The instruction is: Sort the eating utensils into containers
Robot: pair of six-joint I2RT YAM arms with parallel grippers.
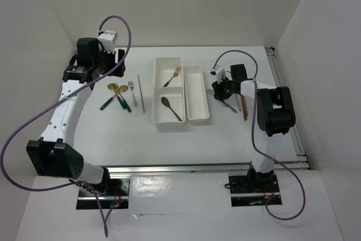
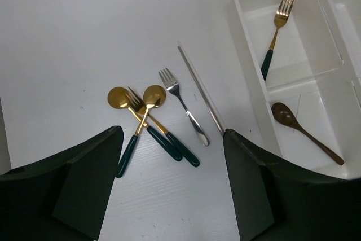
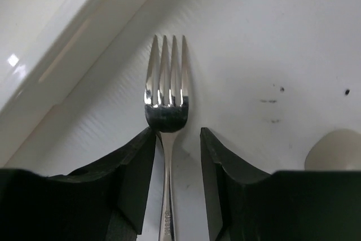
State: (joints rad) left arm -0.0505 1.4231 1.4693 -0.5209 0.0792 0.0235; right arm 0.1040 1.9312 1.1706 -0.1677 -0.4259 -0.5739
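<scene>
My right gripper (image 1: 221, 92) (image 3: 177, 135) is low over the table, right of the long narrow tray (image 1: 196, 92). Its jaws are open and straddle the neck of a silver fork (image 3: 167, 91) that lies flat; the left finger touches it, the right finger stands apart. My left gripper (image 1: 117, 63) (image 2: 169, 182) is open and empty, above two gold spoons and a gold fork with green handles (image 2: 144, 118), a silver fork (image 2: 181, 103) and a silver chopstick (image 2: 200, 88). The two-compartment tray (image 1: 158, 91) holds a gold fork (image 2: 274, 32) and a wooden spoon (image 2: 304, 131).
Brown chopsticks (image 1: 244, 108) lie on the table right of my right gripper. A white rounded object (image 3: 334, 150) shows at the right edge of the right wrist view. The narrow tray's wall (image 3: 56, 43) runs across the upper left of that view. White walls enclose the table.
</scene>
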